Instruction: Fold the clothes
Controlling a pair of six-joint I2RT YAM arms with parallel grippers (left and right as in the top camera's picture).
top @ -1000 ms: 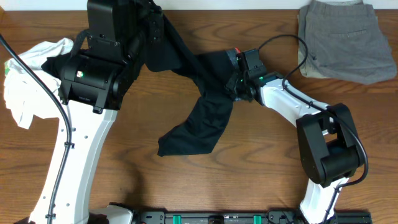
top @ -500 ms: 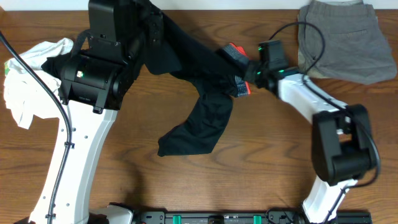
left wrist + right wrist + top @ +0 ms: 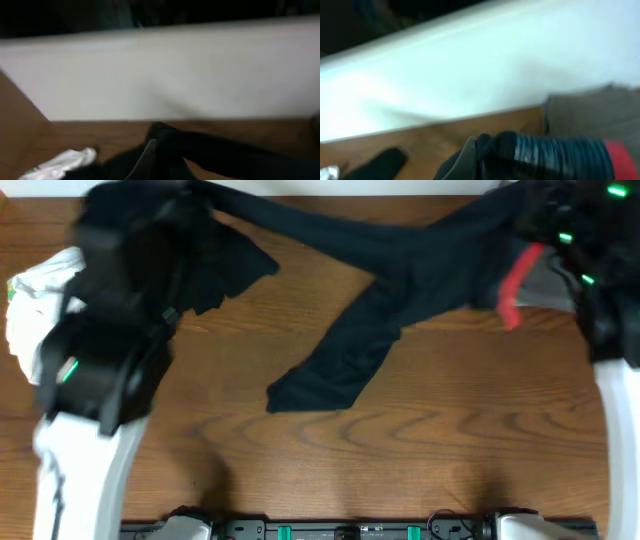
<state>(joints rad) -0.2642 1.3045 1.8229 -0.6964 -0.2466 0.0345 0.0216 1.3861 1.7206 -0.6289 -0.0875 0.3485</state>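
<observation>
I see the trousers (image 3: 400, 265) black, their waistband (image 3: 565, 150) ribbed grey ending in coral red. The T-shirt (image 3: 30, 310) is white with a touch of green, the shorts (image 3: 590, 112) grey-khaki, the table (image 3: 300, 470) brown wood grain.

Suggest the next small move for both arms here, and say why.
The left gripper and right gripper hold the black trousers stretched along the far edge, one leg trailing onto the table, waistband above the grey shorts. Probably lower both together toward the near side, to lay them flat.
</observation>
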